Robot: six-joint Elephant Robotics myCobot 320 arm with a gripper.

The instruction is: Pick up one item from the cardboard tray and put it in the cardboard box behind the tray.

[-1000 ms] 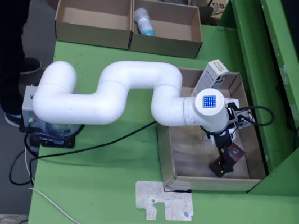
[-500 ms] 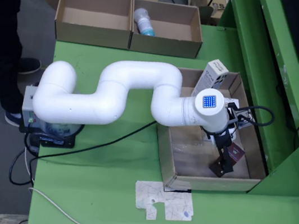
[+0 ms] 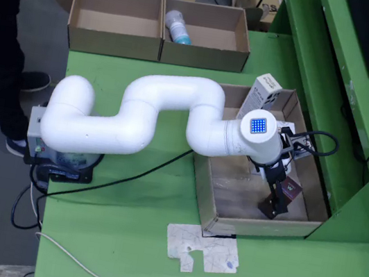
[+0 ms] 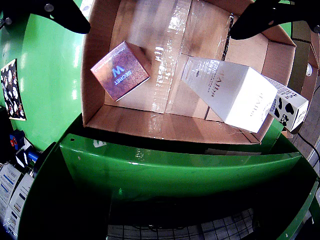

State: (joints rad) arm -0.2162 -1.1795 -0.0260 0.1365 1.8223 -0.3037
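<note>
My gripper (image 3: 276,195) hangs inside the tray (image 3: 203,184), near its right side in the fixed view, just beside the maroon box (image 3: 291,190). Jaws spread wide, nothing between them: in the wrist view the 2 black fingertips (image 4: 65,16) sit at the top corners, well apart.

Wrist view: maroon box (image 4: 121,70) lies tilted on the tray floor at left, printed "SECRET". A white carton (image 4: 235,91) lies tilted at right; a second carton with black patches (image 4: 291,106) pokes out beyond it.

Fixed view: 1 tall white carton (image 3: 260,96) leans at the tray's far wall. The 2-compartment box (image 3: 159,28) sits at the far table edge; its right compartment holds a bottle (image 3: 177,26) on its side.
</note>
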